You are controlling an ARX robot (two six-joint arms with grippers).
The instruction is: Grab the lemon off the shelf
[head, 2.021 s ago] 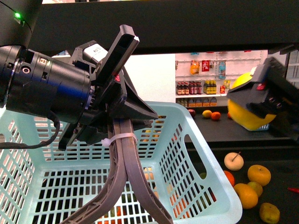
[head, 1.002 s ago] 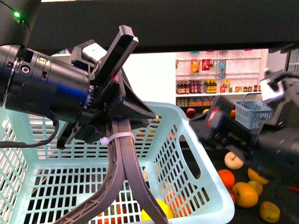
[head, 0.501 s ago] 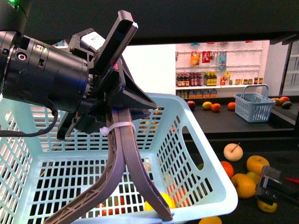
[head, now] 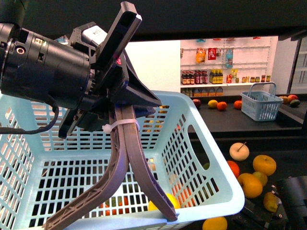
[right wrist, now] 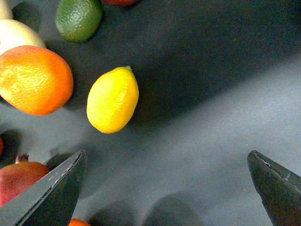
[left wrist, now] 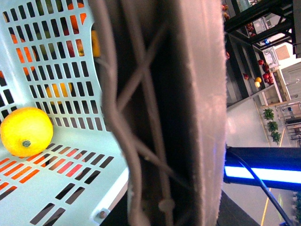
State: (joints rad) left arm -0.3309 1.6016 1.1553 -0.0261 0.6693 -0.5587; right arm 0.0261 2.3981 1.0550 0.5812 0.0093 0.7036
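Observation:
A fruit [left wrist: 26,132], big, smooth and bright yellow, lies on the floor of the pale blue basket [head: 211,182]; through the basket wall it shows in the front view too [head: 165,200]. My left gripper [head: 117,120] is shut on the grey basket handle [head: 129,163] and holds the basket up in front of the shelf. My right gripper [right wrist: 164,188] hangs open and empty over the shelf's black deck [right wrist: 211,117], apart from the smaller, pointed lemon. The right arm [head: 292,196] sits low at the right.
On the deck near the right gripper lie an orange [right wrist: 35,80], a green avocado [right wrist: 78,18] and a pomegranate [right wrist: 19,176]. More oranges [head: 265,164] and a pale fruit [head: 239,151] lie beside the basket. A small blue basket [head: 261,106] stands further back.
Two seconds ago the right gripper held the big yellow fruit high at the right. That fruit now lies in the basket, and the right arm has dropped low over the deck, open.

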